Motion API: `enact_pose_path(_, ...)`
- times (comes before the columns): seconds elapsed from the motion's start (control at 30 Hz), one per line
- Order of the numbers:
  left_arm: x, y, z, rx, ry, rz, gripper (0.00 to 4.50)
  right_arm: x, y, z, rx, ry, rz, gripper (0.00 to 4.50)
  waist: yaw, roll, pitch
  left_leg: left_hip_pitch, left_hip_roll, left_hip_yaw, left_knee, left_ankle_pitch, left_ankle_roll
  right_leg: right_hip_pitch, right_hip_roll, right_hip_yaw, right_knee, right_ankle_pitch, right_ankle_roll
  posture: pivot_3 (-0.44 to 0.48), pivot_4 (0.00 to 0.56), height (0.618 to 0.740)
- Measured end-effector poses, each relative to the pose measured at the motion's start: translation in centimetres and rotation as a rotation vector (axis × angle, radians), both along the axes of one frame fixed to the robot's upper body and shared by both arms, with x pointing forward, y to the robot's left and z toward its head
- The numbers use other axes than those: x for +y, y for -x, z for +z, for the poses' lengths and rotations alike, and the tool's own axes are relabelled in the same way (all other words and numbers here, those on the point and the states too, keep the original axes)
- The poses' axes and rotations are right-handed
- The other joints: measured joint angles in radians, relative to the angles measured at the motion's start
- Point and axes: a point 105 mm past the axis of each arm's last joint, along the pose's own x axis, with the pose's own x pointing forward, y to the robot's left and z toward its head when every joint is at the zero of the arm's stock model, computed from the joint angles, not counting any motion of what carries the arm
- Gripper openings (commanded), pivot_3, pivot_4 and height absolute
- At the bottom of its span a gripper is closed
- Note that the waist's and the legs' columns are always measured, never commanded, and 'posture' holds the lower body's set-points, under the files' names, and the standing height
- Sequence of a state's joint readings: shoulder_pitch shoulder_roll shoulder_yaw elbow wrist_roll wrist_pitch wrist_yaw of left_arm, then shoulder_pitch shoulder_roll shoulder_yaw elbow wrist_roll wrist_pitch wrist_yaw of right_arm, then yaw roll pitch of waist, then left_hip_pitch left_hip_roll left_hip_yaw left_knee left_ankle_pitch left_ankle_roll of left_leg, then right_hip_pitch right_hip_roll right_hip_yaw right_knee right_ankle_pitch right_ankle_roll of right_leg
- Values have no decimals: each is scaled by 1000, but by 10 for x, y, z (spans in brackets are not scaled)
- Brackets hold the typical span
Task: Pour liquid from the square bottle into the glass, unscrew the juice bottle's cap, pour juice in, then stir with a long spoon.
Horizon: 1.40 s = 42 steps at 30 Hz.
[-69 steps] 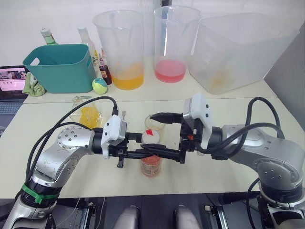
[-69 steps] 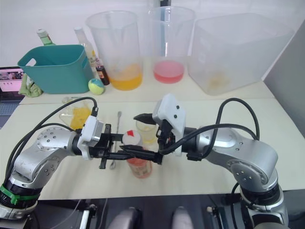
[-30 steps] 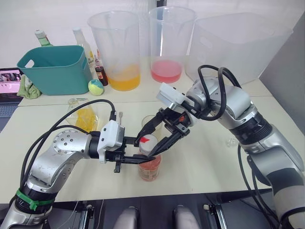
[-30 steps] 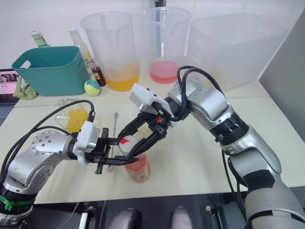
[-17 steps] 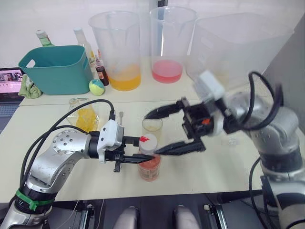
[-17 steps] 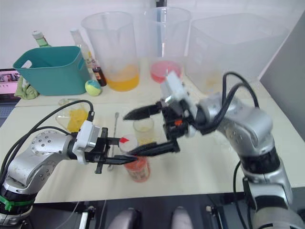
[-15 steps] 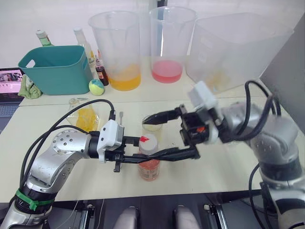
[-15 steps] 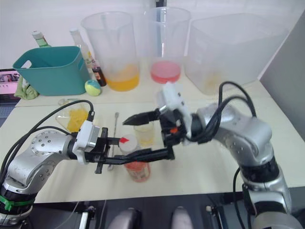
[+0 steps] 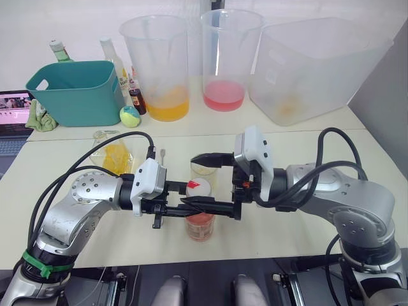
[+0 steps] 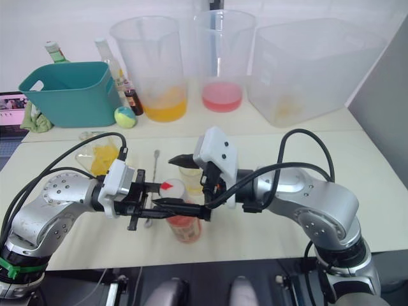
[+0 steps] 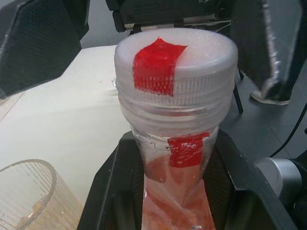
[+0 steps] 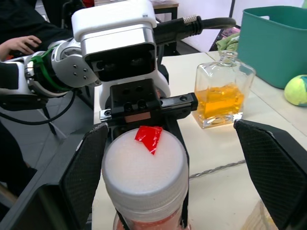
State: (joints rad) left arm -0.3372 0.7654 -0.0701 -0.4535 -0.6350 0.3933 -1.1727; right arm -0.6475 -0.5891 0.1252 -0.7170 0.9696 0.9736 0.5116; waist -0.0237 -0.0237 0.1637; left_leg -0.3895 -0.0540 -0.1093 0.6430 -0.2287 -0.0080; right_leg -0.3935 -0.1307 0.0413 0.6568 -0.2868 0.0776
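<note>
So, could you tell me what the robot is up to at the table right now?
The left pincer holds the slim clear plastic bottle of pink-red juice upright by its neck near the table's front edge. The right pincer is open, its fingers either side of the white screw cap with a red mark, which is on the bottle. The small clear tumbler stands just behind with some yellow liquid in it, and the square glass bottle sits to the left.

1. Juice bottle (image 9: 201,224) neck mostly hidden behind both grippers' fingers.
2. Glass (image 10: 192,178) partly blocked by right gripper (image 10: 180,180); cut by frame edge in left wrist view.
3. Long spoon (image 10: 153,183) lower stem hidden behind left gripper (image 10: 153,204).
4. Square bottle (image 9: 116,155) partly covered by black cable (image 9: 105,145).
</note>
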Motion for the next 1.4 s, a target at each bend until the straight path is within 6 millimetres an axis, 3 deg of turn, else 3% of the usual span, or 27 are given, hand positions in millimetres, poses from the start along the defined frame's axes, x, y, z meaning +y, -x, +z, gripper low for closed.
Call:
enact_pose_path(0.27,0,-2,0,6,2,-2,1240,1,8,-1,6,15,27,1702,0,0,0,0,0,0,0,0,0,1,0,0,-1,0,0,0,150,729)
enact_pose_path(0.53,-1,-2,0,7,0,-5,1240,1,8,-2,7,24,53,1693,1,0,0,1,0,1,0,0,0,2,0,0,-1,0,0,0,150,729)
enact_pose_path(0.93,-5,-2,-2,5,-4,-12,1240,-3,-2,0,-59,150,342,1693,3,0,0,3,0,2,0,0,0,5,0,-1,-2,0,0,0,150,729)
enact_pose_path(1.4,-12,1,-1,-18,2,-40,1240,-9,-7,5,-98,263,551,1693,4,0,0,3,0,2,0,0,1,4,0,-1,-2,0,0,0,150,729)
